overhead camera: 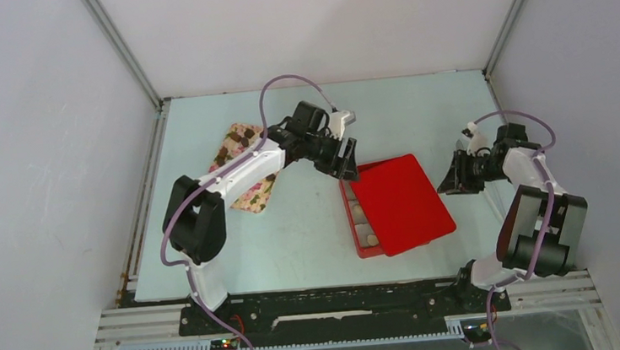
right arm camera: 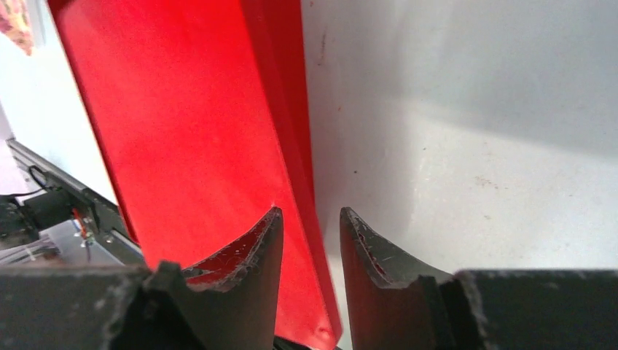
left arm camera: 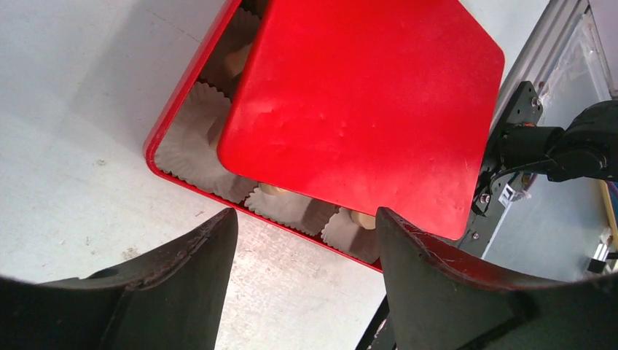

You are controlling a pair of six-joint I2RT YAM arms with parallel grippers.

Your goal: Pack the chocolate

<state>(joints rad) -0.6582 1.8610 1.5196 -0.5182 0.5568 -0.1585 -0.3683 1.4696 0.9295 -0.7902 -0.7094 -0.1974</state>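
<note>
Pale chocolate (left arm camera: 271, 189) is seen in paper cups (left arm camera: 191, 149) inside the red box (left arm camera: 191, 73), half covered by a skewed lid (overhead camera: 400, 203); dark pieces (overhead camera: 236, 136) lie on the floral cloth (overhead camera: 256, 195) well apart. The left gripper (left arm camera: 305, 213) is held open over the box; the right gripper (right arm camera: 310, 213), narrowly parted and empty, is held by the lid's edge

The flat square lid (overhead camera: 400, 201) is plain glossy red; the shallow box (left arm camera: 184, 84) beneath it matches; its crinkled paper cups (left arm camera: 191, 149) are grey-white, holding pale tan chocolate lumps (left arm camera: 271, 190); dark brown chocolate lumps (overhead camera: 235, 137) dot a cream cloth (overhead camera: 254, 198) printed with pink flowers; the table (overhead camera: 311, 226) is pale blue-green.
</note>
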